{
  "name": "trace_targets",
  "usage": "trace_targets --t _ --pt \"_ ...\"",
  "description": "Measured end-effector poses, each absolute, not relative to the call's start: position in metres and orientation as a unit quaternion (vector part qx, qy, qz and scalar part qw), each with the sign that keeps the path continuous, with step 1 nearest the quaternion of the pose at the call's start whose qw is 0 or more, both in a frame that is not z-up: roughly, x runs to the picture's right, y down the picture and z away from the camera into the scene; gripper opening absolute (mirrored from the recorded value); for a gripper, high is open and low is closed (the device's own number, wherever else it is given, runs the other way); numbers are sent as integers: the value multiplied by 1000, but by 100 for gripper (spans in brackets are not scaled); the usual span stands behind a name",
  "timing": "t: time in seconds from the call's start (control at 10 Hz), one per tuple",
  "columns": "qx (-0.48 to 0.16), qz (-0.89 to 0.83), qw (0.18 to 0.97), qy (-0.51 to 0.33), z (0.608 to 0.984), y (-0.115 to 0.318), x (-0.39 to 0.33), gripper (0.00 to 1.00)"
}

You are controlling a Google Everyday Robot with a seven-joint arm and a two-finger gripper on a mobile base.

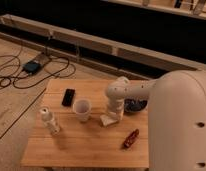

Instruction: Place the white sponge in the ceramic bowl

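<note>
Wood grain fills the lower half of the view: a small slatted wooden table (71,150) on a pale floor. The robot's white arm (127,91) reaches in from the right and bends down, so that the gripper (115,115) points at the tabletop near its middle. The white sponge (108,120) lies on the table right under the gripper's tip and appears to be touching it. Whether the gripper is spread or clamped on the sponge cannot be told, since the wrist hides it.

The ceramic bowl (136,105) sits just behind and to the right of the sponge, dark and partly covered by the arm. The sponge is outside it, on the bare wood.

A white cup (82,109) stands upright just left of the sponge. A black phone (69,97) lies flat beyond the cup, and a pale bottle (49,121) stands near the table's left edge. A small reddish-brown object (130,139) lies at the front right. Dark cables (16,80) trail over the floor at left.
</note>
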State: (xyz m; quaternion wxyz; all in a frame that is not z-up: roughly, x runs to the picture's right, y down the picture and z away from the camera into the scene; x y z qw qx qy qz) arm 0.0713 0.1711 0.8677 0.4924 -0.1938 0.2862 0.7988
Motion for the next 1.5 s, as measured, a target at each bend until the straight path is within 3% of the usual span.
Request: trace_targets --t 0.2,0.3,0.8,1.2,1.5 --pt "-201 792 494 297 854 158 58 2" --pt "-202 792 492 298 846 148 52 0" --pt "-190 803 489 283 814 94 47 0" --pt "-131 815 477 302 780 55 117 0" --pt "-101 825 455 319 767 51 173 0"
